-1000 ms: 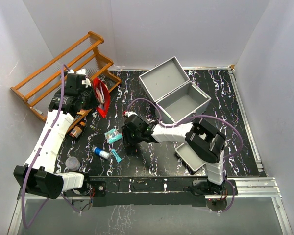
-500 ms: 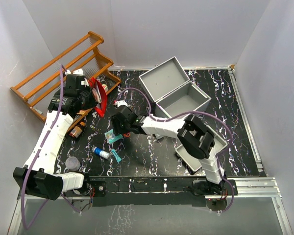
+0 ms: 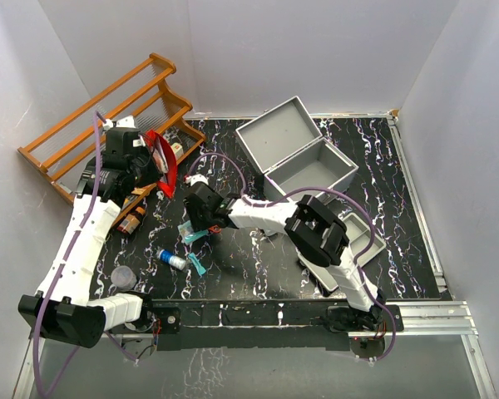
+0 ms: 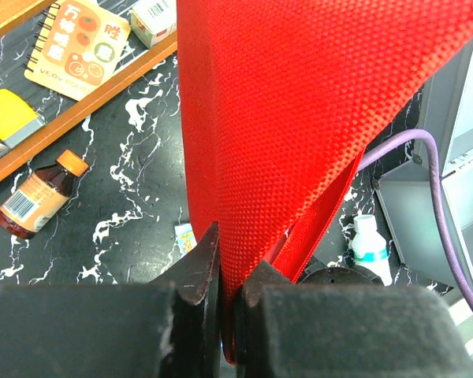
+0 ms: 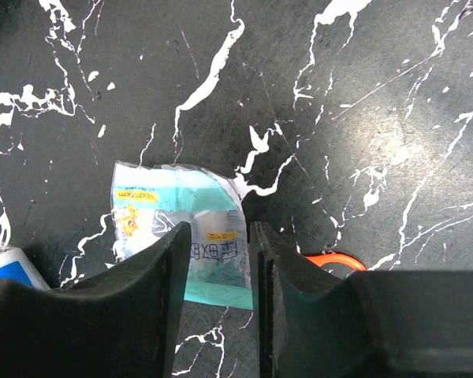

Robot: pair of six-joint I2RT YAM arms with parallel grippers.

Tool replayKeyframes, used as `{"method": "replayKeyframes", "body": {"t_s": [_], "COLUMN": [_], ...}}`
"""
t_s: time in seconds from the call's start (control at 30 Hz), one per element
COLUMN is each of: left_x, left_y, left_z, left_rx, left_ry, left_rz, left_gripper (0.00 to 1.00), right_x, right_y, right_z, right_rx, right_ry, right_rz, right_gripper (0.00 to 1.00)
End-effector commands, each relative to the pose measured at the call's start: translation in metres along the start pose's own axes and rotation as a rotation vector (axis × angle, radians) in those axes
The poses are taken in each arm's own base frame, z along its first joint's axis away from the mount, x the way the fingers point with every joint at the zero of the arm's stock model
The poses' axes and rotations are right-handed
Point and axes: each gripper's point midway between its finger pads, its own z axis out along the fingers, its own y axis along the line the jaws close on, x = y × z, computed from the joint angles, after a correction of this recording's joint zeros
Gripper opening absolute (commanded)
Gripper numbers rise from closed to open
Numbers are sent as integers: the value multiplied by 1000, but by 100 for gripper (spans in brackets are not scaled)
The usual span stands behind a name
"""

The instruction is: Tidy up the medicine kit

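My left end effector (image 4: pixel 230 260) is clamped on a red pouch (image 4: pixel 299 102), holding it up near the table's far-left corner. My right end effector (image 5: pixel 218 236) hangs with its jaws apart over a teal packet (image 5: pixel 154 213) lying mid-table. The medicine kit (image 3: pixel 309 173) stands with its lid open by the far edge, right of centre.

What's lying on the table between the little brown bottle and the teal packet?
Nothing. In the top view, the stretch between the brown bottle and the teal packet is bare black marbled tabletop.
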Motion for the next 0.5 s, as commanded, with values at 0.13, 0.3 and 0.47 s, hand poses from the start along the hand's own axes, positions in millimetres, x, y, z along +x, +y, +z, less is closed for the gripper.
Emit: {"method": "replayKeyframes", "body": {"t_s": [0.13, 0.3, 0.47], "left_x": [-8, -6, -2], "left_y": [-5, -5, -6], "left_z": [-6, -4, -1], "left_rx": [29, 33, 39], "left_ry": [-20, -15, -1], "left_rz": [-13, -13, -10], "left_gripper": [0, 0, 0], "right_x": [2, -11, -33], "right_y": [-8, -5, 9], "right_z": [-1, -17, -50], "right_rx": [64, 44, -33], "right_ry": [-6, -65, -170], "right_rz": [-67, -58, -16], "right_gripper": [16, 1, 0]}}
